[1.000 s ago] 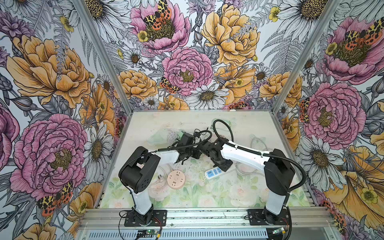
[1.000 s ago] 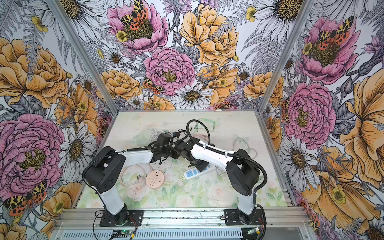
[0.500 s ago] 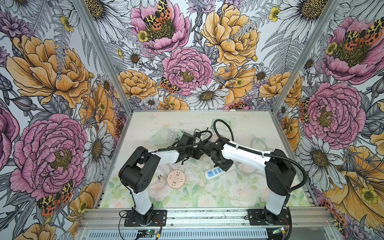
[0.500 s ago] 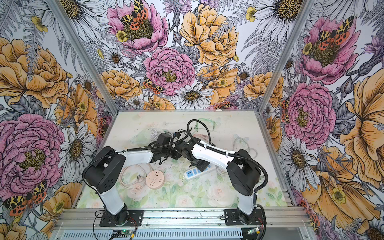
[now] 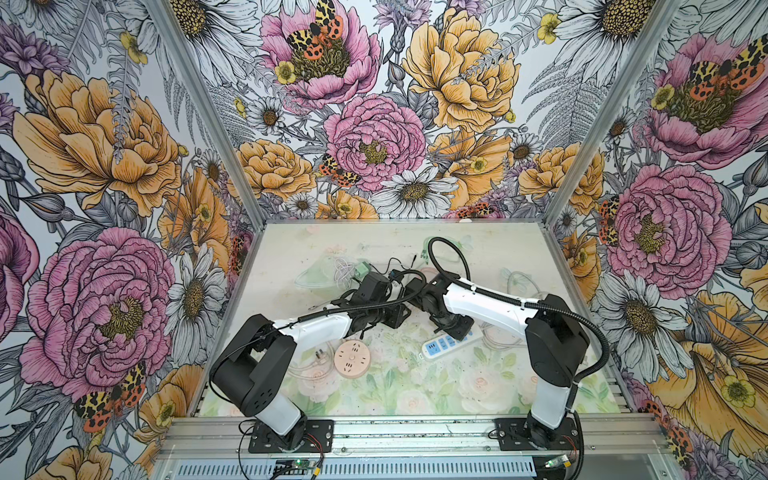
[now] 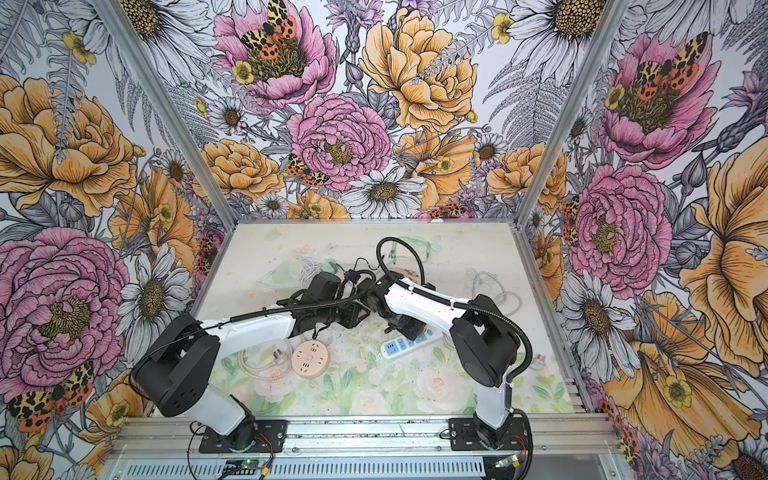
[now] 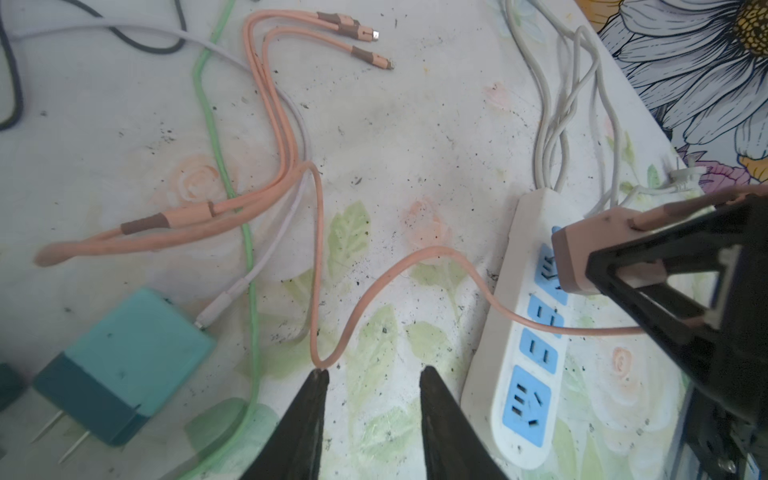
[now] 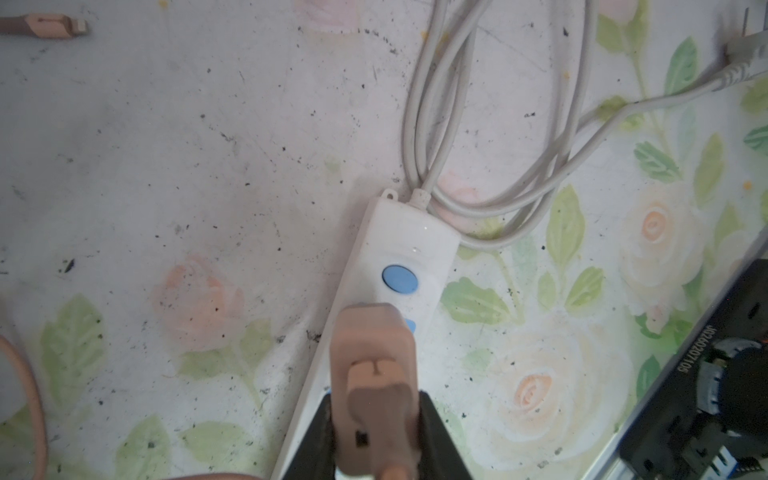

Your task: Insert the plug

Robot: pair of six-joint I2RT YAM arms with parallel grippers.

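Observation:
My right gripper (image 8: pixel 376 436) is shut on a pink plug (image 8: pixel 374 353), held over the end of a white power strip (image 8: pixel 407 237) next to its round blue button. In the left wrist view the plug (image 7: pixel 582 257) tilts above the strip (image 7: pixel 521 232), and its metal prongs are hidden at the first blue socket. The plug's pink cable (image 7: pixel 434 249) loops across the table to my left gripper (image 7: pixel 374 371). That gripper is open with nothing between its fingers, and the loop touches one fingertip. In both top views the strip (image 5: pixel 446 343) (image 6: pixel 405 345) lies mid-table under the right gripper (image 5: pixel 451 328).
A teal charger (image 7: pixel 133 357) with bare prongs lies beside a green cable (image 7: pixel 249 249). The pink cable's connector ends (image 7: pixel 357 31) lie further off. The strip's white cord (image 8: pixel 440 124) coils beyond it. A round pink socket (image 5: pixel 352 358) sits near the left arm. Flowered walls enclose the table.
My left gripper's jaws have spread apart, leaving the pink cable loop free at one fingertip. The left arm's elbow has moved lower and further left; the right arm stays almost where it was and keeps hold of the plug.

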